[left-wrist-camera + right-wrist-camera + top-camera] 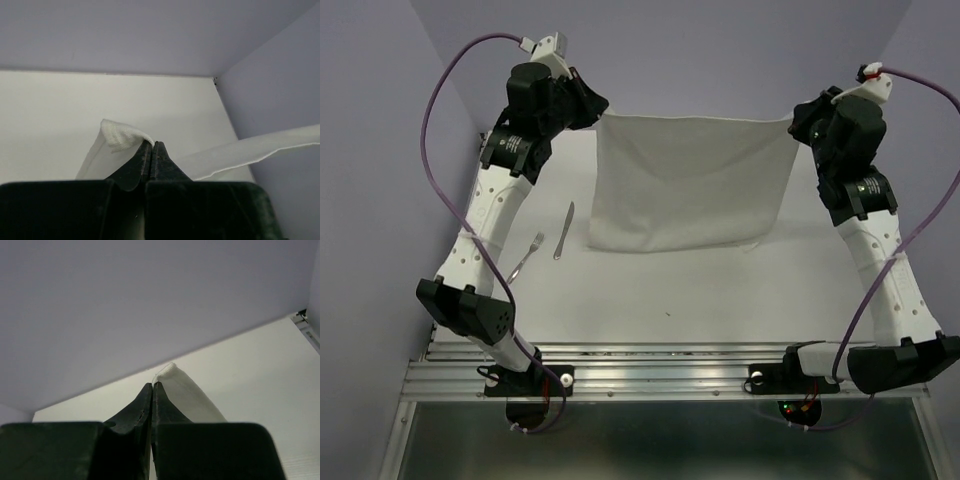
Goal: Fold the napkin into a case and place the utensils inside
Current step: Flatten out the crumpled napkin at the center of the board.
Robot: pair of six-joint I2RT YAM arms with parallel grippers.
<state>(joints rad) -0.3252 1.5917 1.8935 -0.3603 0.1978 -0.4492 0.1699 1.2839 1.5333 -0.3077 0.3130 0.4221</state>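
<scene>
Left claw [597, 112] and right claw [793, 122] are each pinching a napkin [690, 180] corner tight. It is hanging stretched left-right between them.

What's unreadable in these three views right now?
- Top view: whether the napkin has its lower edge resting on the table or hanging clear; the camera angle hides it.
- Top view: both grips on the corners, covered by the wrist housings.
- Left wrist view: the left hand blocks the cloth below its pinch.
- Right wrist view: the right hand does the same.
- Fork and knife: too small for detail, and outside both wrist views.
</scene>
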